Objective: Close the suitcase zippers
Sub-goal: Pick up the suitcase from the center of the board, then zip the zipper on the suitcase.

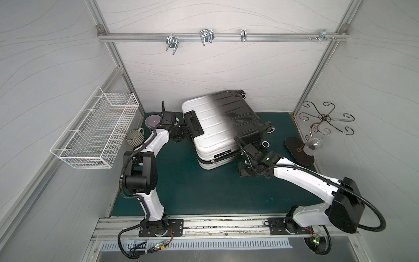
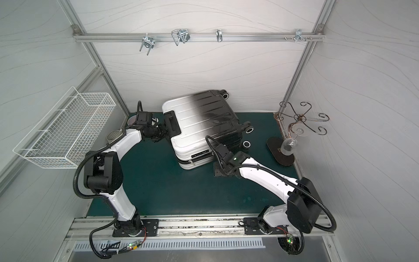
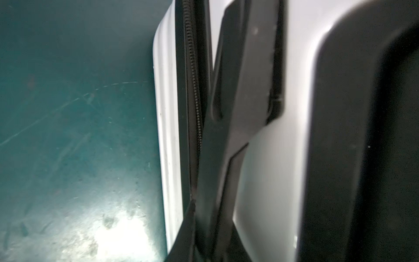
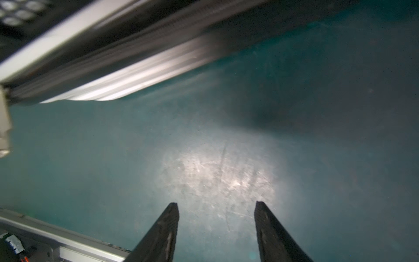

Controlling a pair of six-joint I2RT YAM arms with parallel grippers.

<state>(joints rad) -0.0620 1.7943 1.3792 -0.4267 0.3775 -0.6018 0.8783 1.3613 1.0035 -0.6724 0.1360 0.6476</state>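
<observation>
Left tool [image 1: 181,133] clenched around the black carry handle at the white end of the suitcase [image 1: 217,127], right beside the seam. Left wrist view: black zipper track [image 3: 192,90] runs just beside the fingers; the handle is held between them. Left arm: elbow raised high over the table's left edge, forearm sloping away toward the far left corner, wrist turned inward so the tool meets the case side-on.

Right tool [image 4: 215,204] released, fingers well apart over bare green table [image 1: 204,192], nothing between them. Right arm: stretched low from the near right corner, forearm angled toward the case's near side, tool tipped down just beside that side, not touching it.

Suitcase lies flat near the middle of the table's far edge, shells together, white end toward the left arm, black wheeled end toward the far right corner. Small silvery pull [image 1: 213,161] hangs at the seam on the near side.
</observation>
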